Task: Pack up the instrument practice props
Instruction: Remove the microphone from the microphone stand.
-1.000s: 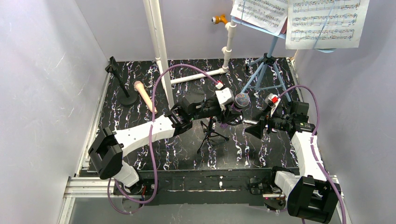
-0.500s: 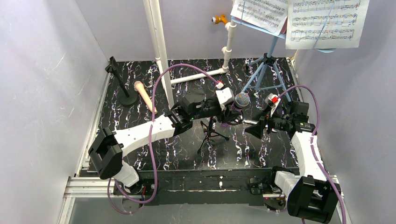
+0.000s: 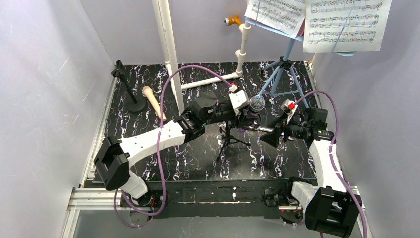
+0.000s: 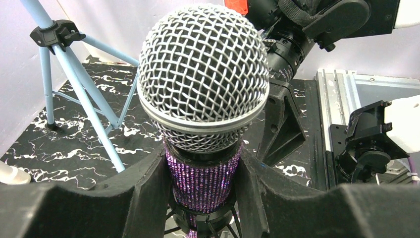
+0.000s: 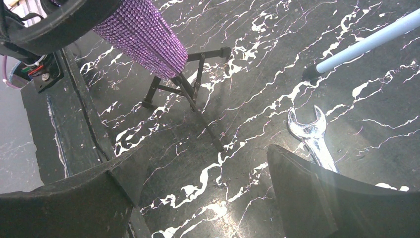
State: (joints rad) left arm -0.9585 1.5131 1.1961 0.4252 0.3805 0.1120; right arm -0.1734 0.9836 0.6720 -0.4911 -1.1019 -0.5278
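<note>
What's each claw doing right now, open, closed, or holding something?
The left claw is closed on the purple glitter microphone, around its handle.
The right claw is open, holding nothing.

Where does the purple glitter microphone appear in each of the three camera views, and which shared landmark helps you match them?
Top external: the purple glitter microphone is at the centre, mesh head up, above the black mic tripod.
Left wrist: it fills the middle, its purple body between the jaws.
Right wrist: upper left, body only, above the tripod.
Shared landmark: the light-blue tripod legs.
</note>
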